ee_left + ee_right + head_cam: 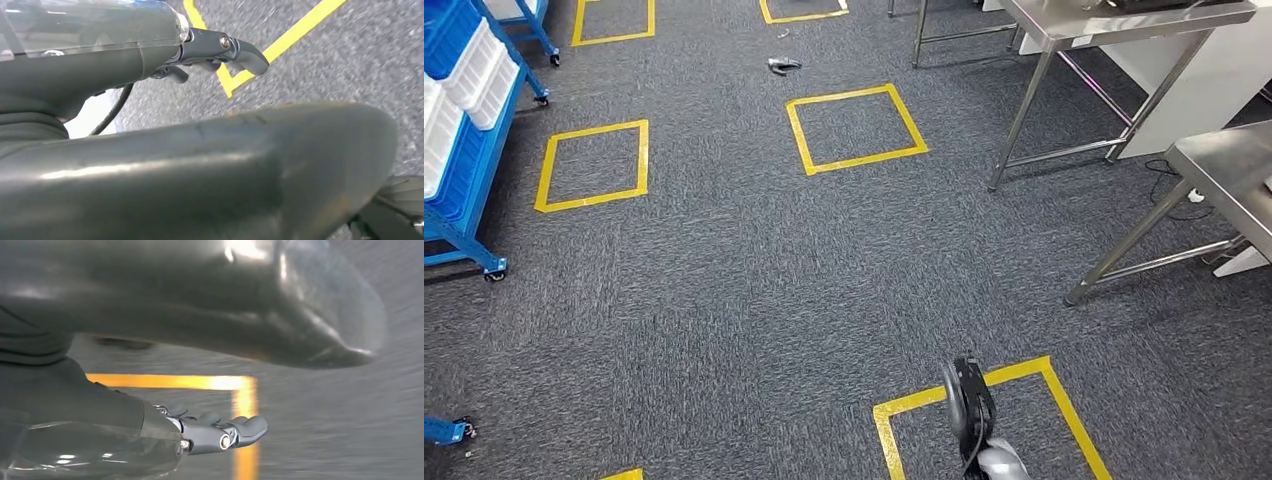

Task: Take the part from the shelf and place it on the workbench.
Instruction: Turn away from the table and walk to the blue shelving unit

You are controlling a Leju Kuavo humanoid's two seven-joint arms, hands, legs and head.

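Observation:
My right hand [969, 400] hangs low at the bottom of the head view, over a yellow taped square [984, 420] on the carpet. In the right wrist view, the right hand [220, 432] has its fingers stretched out and holds nothing. The left hand [220, 50] hangs above the carpet with its fingers loosely extended, also empty. The blue shelf rack [464, 150] with white and blue bins stands at the far left. Steel workbenches [1234, 165] stand at the right. A small dark metal object [784, 65] lies on the floor far ahead.
Grey carpet carries several yellow taped squares [854, 128]. A second steel table [1114, 20] stands at the back right, with cables [1179, 185] on the floor beneath the nearer one. The rack's wheels [492, 272] sit at the left, and another blue rack foot [444, 430] shows at the lower left.

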